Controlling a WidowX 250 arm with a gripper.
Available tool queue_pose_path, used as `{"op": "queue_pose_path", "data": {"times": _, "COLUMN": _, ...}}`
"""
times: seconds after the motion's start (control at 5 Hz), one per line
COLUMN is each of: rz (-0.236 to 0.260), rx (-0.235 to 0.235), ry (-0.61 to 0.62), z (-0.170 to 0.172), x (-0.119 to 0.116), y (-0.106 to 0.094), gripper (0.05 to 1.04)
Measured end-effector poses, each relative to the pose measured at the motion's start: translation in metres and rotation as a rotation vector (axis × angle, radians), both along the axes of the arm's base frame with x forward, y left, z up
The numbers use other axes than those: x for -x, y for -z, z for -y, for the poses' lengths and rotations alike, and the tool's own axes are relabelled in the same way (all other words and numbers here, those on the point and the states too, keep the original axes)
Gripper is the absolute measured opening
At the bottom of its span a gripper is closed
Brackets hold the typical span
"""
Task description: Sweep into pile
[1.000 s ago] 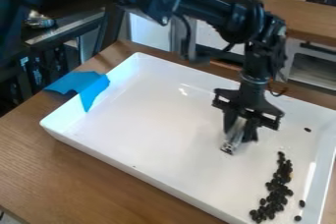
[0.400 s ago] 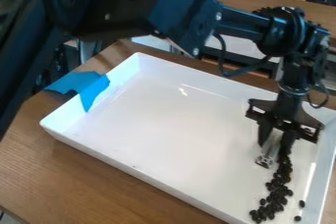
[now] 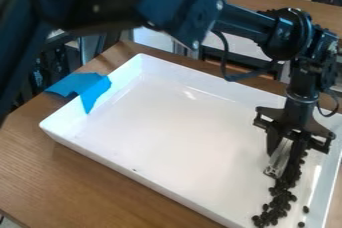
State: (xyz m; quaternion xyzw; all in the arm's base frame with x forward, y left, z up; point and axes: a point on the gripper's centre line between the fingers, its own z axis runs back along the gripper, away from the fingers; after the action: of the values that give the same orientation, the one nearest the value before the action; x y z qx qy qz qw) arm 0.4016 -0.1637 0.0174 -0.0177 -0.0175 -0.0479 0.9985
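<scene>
Where the blue tape sticks at the left, a white tray (image 3: 100,157) sits on the bench (image 3: 47,172). Then come the black jaws (image 3: 282,164), by something shiny (image 3: 278,159); I can't tell if they're open or clenched. Little dark beans (image 3: 279,201) touch them, in a messy line down the tray's right side. They look light, hard and slidey, so push low from behind; don't pinch.
</scene>
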Motion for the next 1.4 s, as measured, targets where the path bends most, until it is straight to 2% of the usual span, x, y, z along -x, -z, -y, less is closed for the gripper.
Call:
{"op": "queue_pose_path", "data": {"times": 0.2, "rz": 0.000, "rx": 0.007, "ry": -0.022, "z": -0.039, "x": 0.007, "y": -0.012, "gripper": 0.383}}
{"op": "queue_pose_path", "data": {"times": 0.4, "rz": 0.031, "rx": 0.035, "ry": -0.078, "z": -0.099, "x": 0.009, "y": -0.041, "gripper": 0.383}}
{"op": "queue_pose_path", "data": {"times": 0.6, "rz": 0.052, "rx": 0.003, "ry": -0.059, "z": -0.142, "x": 0.022, "y": -0.053, "gripper": 0.383}}
{"op": "queue_pose_path", "data": {"times": 0.8, "rz": 0.063, "rx": -0.110, "ry": -0.030, "z": -0.179, "x": 0.032, "y": -0.043, "gripper": 0.383}}
{"op": "queue_pose_path", "data": {"times": 1.0, "rz": 0.055, "rx": -0.191, "ry": -0.006, "z": -0.210, "x": 0.043, "y": -0.028, "gripper": 0.383}}
{"op": "queue_pose_path", "data": {"times": 1.2, "rz": 0.039, "rx": -0.241, "ry": 0.041, "z": -0.217, "x": 0.056, "y": -0.012, "gripper": 0.383}}
{"op": "queue_pose_path", "data": {"times": 1.4, "rz": 0.025, "rx": -0.261, "ry": 0.082, "z": -0.217, "x": 0.069, "y": -0.001, "gripper": 0.383}}
